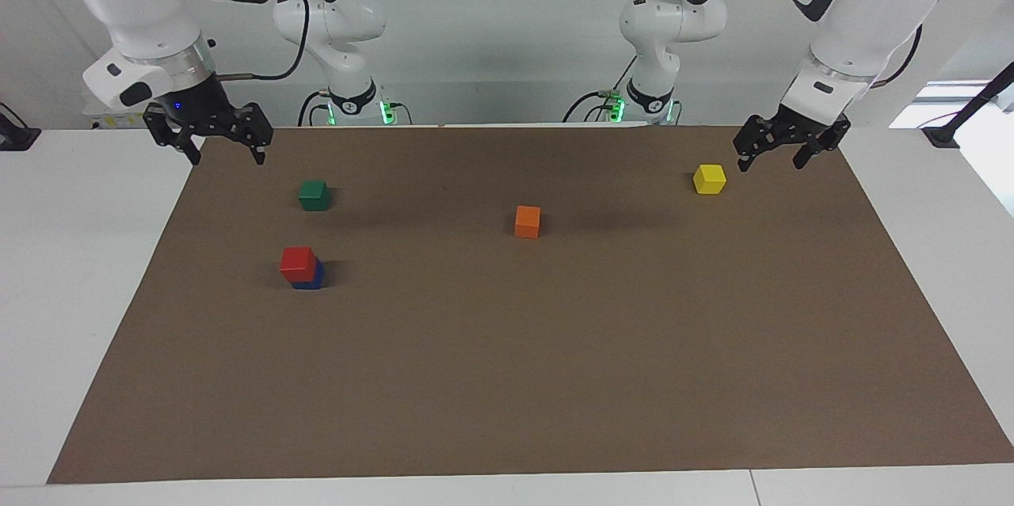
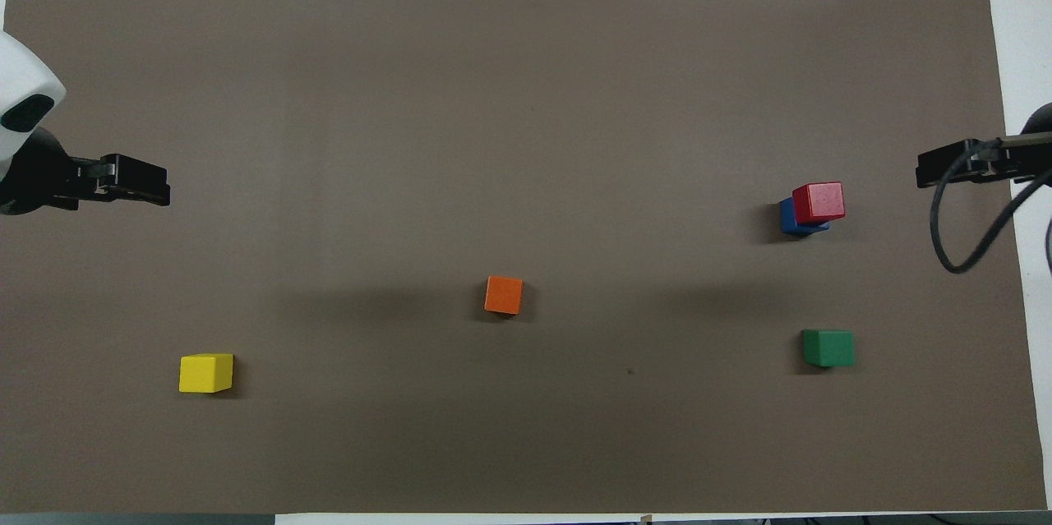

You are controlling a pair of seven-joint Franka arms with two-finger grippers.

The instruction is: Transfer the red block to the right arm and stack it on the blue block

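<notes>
The red block [image 1: 297, 262] sits on the blue block [image 1: 310, 278], slightly offset, toward the right arm's end of the table. The stack also shows in the overhead view, red block [image 2: 818, 201] on blue block [image 2: 791, 218]. My right gripper [image 1: 226, 156], with the blue wrist light, is open and empty, raised over the mat's edge at its own end, well apart from the stack; it also shows in the overhead view [image 2: 922, 172]. My left gripper [image 1: 770, 164] is open and empty, raised beside the yellow cube; it also shows in the overhead view [image 2: 164, 192].
A green cube [image 1: 314, 195] lies nearer to the robots than the stack. An orange cube [image 1: 527, 221] lies mid-table. A yellow cube [image 1: 709, 178] lies toward the left arm's end. All rest on a brown mat [image 1: 507, 379] on the white table.
</notes>
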